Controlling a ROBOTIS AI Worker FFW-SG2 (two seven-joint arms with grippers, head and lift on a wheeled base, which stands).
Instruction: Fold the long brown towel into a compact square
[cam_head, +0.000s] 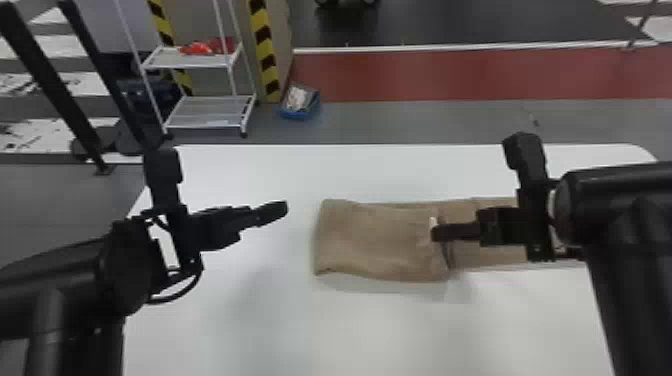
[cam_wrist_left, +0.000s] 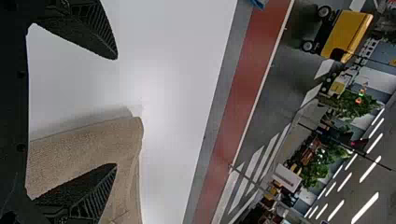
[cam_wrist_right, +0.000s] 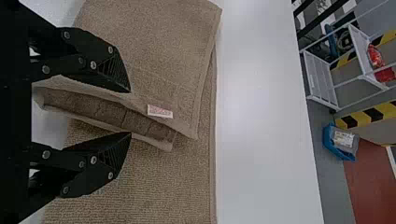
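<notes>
The brown towel lies near the far edge of the white surface, running toward its far right corner, one stretch doubled over; we judge it light, soft and floppy, its nap unlikely to slip, though the layers may part unless we pinch both hems together beside the small label. Our right claw stands spread about those hems, while our left claw is also spread, toward the surface's left edge.
</notes>
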